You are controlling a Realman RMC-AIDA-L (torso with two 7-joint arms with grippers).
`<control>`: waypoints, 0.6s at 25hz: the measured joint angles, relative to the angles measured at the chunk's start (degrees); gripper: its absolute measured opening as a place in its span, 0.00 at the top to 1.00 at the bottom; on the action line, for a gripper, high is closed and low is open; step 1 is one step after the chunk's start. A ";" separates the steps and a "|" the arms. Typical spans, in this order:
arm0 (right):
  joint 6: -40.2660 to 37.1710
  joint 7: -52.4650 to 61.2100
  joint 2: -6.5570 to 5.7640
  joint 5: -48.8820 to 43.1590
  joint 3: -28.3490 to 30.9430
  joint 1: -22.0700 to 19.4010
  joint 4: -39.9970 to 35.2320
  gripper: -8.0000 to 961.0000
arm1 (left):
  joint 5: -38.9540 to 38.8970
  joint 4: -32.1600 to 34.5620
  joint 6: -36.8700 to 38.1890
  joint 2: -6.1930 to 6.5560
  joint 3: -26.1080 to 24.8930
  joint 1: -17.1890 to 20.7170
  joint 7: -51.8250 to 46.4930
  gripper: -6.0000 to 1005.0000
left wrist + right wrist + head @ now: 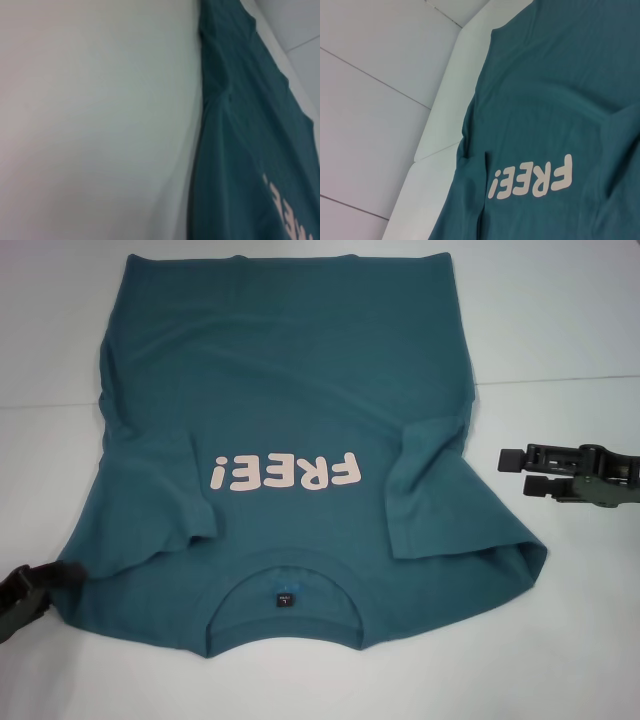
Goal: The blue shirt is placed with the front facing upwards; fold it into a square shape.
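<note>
left gripper (pixel 25 592) cut off by head view's edge, fingers unclear

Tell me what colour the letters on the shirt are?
Pale pink lettering on the blue shirt, clearest in the head view.

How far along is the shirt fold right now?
Done: both sleeves of the blue shirt look folded inward over the front. In hand: nothing; the left gripper sits by its near-left corner, the right gripper open beside it. Left: folding the body into a square.
</note>
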 joint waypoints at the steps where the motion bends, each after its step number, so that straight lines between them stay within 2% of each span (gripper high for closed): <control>1: -0.01 0.00 0.00 0.00 0.06 0.00 0.00 0.06 | -0.21 0.15 0.12 -0.04 -0.05 0.07 -0.01 0.42; 3: -0.02 0.00 0.00 0.00 0.19 0.00 0.00 0.06 | -0.97 0.62 0.55 -0.14 -0.30 0.23 0.06 0.45; 11: -0.03 -0.09 0.00 0.00 0.24 0.06 0.09 0.06 | -3.02 0.81 2.53 0.15 -0.17 0.51 0.12 0.70; 15: -0.01 -0.09 0.00 -0.06 0.24 0.11 0.09 0.07 | -3.05 0.75 3.76 0.21 -0.31 0.53 0.33 0.87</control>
